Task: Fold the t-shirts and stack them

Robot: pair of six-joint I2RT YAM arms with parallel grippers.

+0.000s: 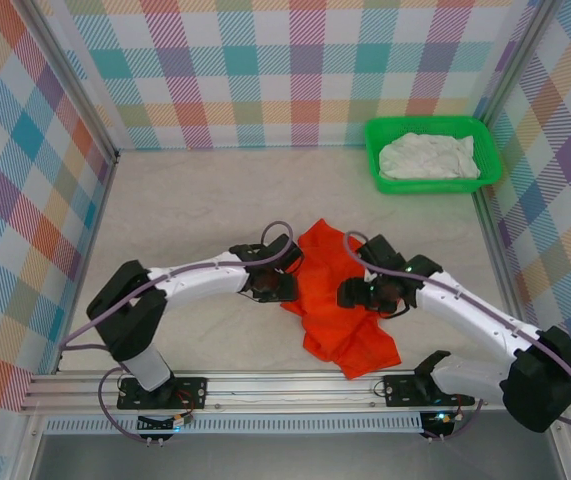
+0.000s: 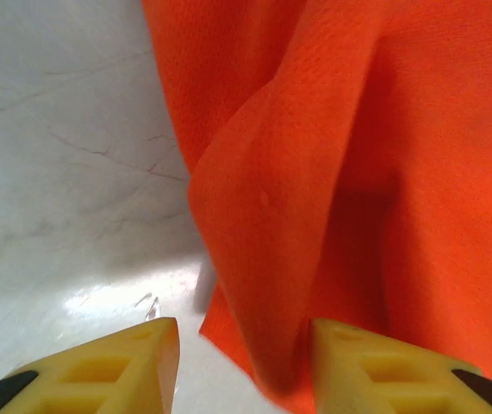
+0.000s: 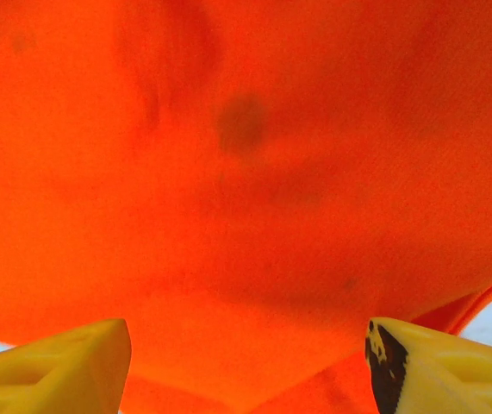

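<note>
The left gripper [image 2: 246, 326] sits low on the table [image 1: 185, 210] at the left edge of the orange t-shirt [image 1: 340, 305]. Its jaws stand partly apart, with a raised fold of that edge between them; a strip of bare table shows beside the left finger, so the cloth does not look pinched.

The shirt lies crumpled mid-table between the two arms, not yet spread flat. It is a thin, fine-meshed knit that is light and limp, and it will likely drape and bunch rather than hold a shape. A small pinch at a hem, shoulder or sleeve edge should lift it, while a grip on the middle would probably gather loose layers.

The right gripper [image 3: 247, 326] is at the shirt's right side with its jaws wide apart. Orange cloth spans the gap ahead, but the close, blurred wrist view leaves it unclear whether the pads touch it.

At far right, the white t-shirt [image 1: 428, 157] lies bunched inside the green basket [image 1: 425, 123]. It looks equally soft.

No brand, label or print can be read on either garment.
</note>
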